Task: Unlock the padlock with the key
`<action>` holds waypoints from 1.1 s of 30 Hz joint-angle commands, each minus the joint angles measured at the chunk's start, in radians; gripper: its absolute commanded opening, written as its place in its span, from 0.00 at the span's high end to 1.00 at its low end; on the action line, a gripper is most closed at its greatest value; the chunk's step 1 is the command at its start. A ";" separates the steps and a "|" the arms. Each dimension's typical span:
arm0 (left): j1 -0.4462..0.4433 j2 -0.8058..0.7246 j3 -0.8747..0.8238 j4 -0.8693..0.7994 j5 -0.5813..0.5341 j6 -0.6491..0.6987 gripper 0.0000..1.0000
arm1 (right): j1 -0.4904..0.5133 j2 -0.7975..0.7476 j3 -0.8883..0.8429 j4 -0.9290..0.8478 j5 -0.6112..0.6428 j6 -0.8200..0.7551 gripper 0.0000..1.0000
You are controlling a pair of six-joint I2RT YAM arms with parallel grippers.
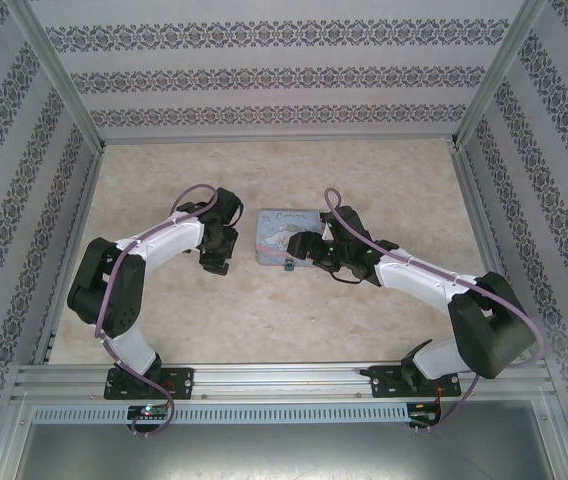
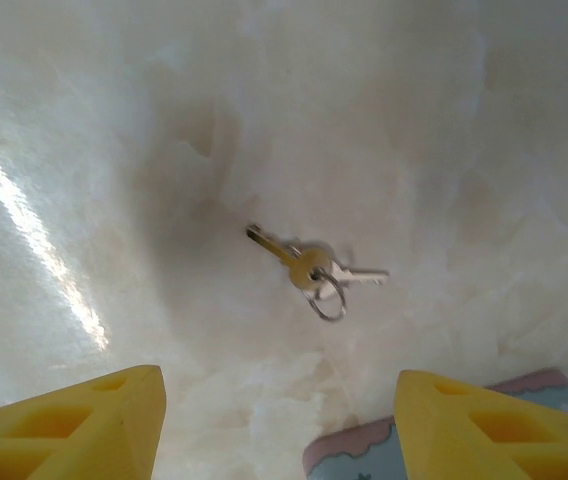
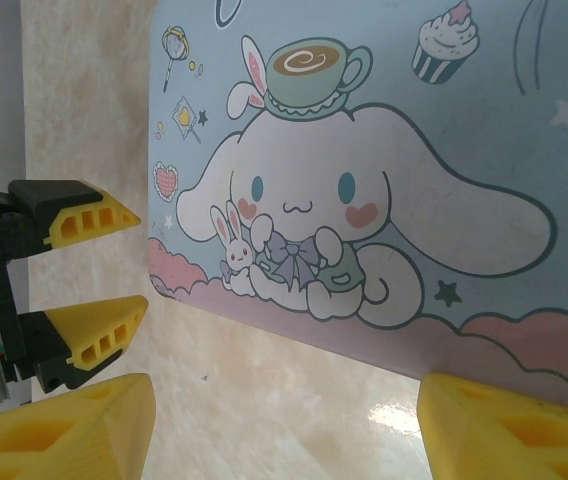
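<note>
Two keys (image 2: pixel 312 270) lie ungrasped on the worktop (image 2: pixel 114 150); my left tool (image 2: pixel 279 400) and right tool (image 3: pixel 284 400) both stand apart, empty. Grasping and unlocking are left.

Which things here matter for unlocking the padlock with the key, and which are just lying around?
For the job:
- keys, two on one ring, flat on the table
- padlock, the tiny bluish thing at the tin box's near edge

Just lying about:
- tin box, light blue with a cartoon print
</note>
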 commanded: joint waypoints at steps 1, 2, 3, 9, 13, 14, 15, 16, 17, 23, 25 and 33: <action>0.022 0.017 -0.045 0.035 0.012 -0.061 0.38 | 0.013 -0.022 0.013 0.006 0.024 0.005 0.30; 0.026 0.018 -0.055 0.054 0.015 -0.070 0.38 | 0.011 -0.030 0.011 0.003 0.027 0.005 0.30; 0.031 0.020 -0.067 0.071 0.017 -0.076 0.38 | 0.012 -0.037 0.008 0.000 0.028 0.005 0.30; 0.060 0.039 -0.120 0.195 0.038 -0.090 0.38 | 0.012 -0.067 0.003 -0.018 0.039 -0.001 0.30; 0.069 0.063 -0.118 0.223 0.050 -0.094 0.38 | 0.013 -0.069 0.005 -0.023 0.040 -0.002 0.30; 0.070 0.069 -0.117 0.227 0.051 -0.097 0.38 | 0.013 -0.068 0.006 -0.023 0.039 -0.002 0.30; 0.070 0.077 -0.115 0.228 0.052 -0.099 0.38 | 0.013 -0.066 0.006 -0.024 0.040 -0.002 0.30; 0.071 0.082 -0.112 0.229 0.054 -0.102 0.38 | 0.013 -0.065 0.006 -0.025 0.040 -0.002 0.30; 0.072 0.088 -0.109 0.230 0.056 -0.103 0.38 | 0.013 -0.064 0.006 -0.025 0.040 -0.002 0.30; 0.073 0.128 -0.064 0.205 0.064 -0.105 0.38 | 0.013 -0.064 0.003 -0.029 0.048 -0.003 0.30; 0.077 0.143 -0.042 0.192 0.071 -0.099 0.38 | 0.013 -0.064 0.001 -0.029 0.049 -0.001 0.30; 0.086 0.194 0.025 0.165 0.084 -0.076 0.41 | 0.013 -0.067 -0.017 -0.025 0.054 0.001 0.30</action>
